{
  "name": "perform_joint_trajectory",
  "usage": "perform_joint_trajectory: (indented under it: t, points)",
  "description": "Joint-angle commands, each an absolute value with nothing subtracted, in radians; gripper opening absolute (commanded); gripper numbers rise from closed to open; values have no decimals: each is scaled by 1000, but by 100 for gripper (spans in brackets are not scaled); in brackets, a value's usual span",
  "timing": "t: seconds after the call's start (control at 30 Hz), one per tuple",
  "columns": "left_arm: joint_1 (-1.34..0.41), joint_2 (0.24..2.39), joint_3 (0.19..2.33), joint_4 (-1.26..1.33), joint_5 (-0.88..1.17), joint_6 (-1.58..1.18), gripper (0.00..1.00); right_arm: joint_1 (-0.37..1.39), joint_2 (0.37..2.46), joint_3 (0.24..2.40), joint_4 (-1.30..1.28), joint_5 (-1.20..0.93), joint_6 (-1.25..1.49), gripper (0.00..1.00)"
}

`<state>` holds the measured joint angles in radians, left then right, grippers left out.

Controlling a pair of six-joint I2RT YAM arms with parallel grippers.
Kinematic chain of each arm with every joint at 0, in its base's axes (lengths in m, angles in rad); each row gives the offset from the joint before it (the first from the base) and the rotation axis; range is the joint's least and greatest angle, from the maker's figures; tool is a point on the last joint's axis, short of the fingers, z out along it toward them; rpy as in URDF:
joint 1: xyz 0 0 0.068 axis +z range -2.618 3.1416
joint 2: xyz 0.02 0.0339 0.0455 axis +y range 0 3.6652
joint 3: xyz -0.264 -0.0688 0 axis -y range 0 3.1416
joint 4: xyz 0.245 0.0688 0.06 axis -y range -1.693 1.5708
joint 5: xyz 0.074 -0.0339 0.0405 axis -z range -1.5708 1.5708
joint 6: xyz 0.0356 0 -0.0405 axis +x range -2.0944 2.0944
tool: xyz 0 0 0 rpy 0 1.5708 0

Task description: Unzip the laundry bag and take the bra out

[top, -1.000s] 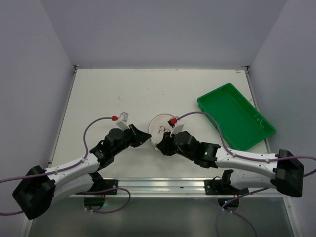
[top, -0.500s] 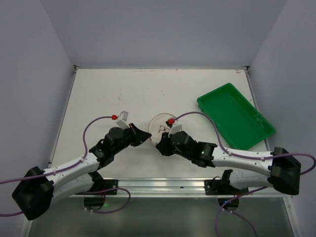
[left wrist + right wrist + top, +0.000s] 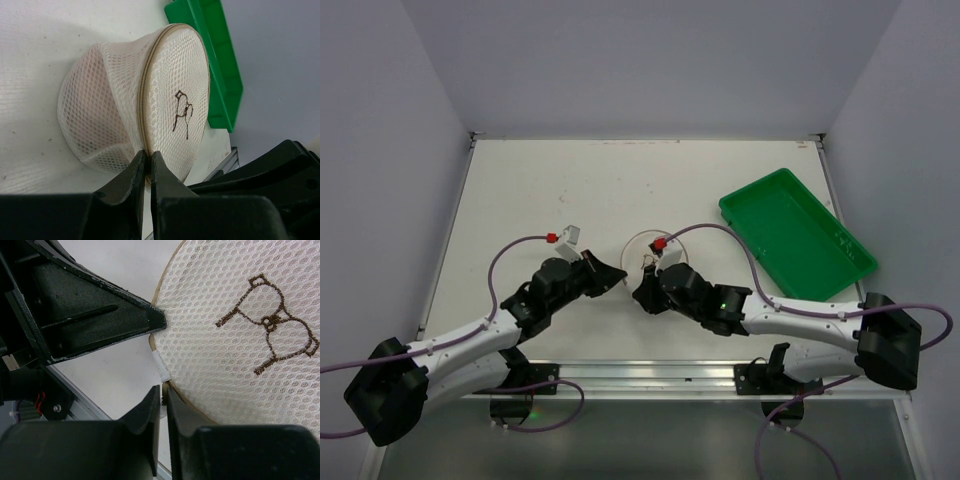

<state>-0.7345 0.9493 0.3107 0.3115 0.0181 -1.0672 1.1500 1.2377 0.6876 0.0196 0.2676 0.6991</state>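
The round cream-white mesh laundry bag (image 3: 642, 244) sits on the white counter (image 3: 570, 190) between both arms. The left jaws pinch its tan rim. The right jaws, nearly together, point at the white zip pull (image 3: 163, 368) just ahead. I cannot tell if it's caught.

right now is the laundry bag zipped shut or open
Shut where visible: on the laundry bag the tan zip seam runs unbroken, no gap, both wrist views.

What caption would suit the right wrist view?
At the zipper: right gripper poised at the white zipper pull of the mesh laundry bag, whose tan rim the left gripper pinches.
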Motion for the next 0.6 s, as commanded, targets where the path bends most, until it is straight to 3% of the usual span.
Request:
perform_joint_trajectory:
  t: [0.0, 0.1, 0.57]
  points:
    - [-742, 930, 348, 311, 6, -1086, 0, 1152, 1241, 726, 41, 293, 695, 9]
    - [-742, 914, 348, 290, -34, -1078, 0, 1152, 1233, 710, 20, 316, 706, 0]
    - [-729, 940, 443, 121, -204, -933, 0, 1152, 1088, 630, -118, 354, 700, 0]
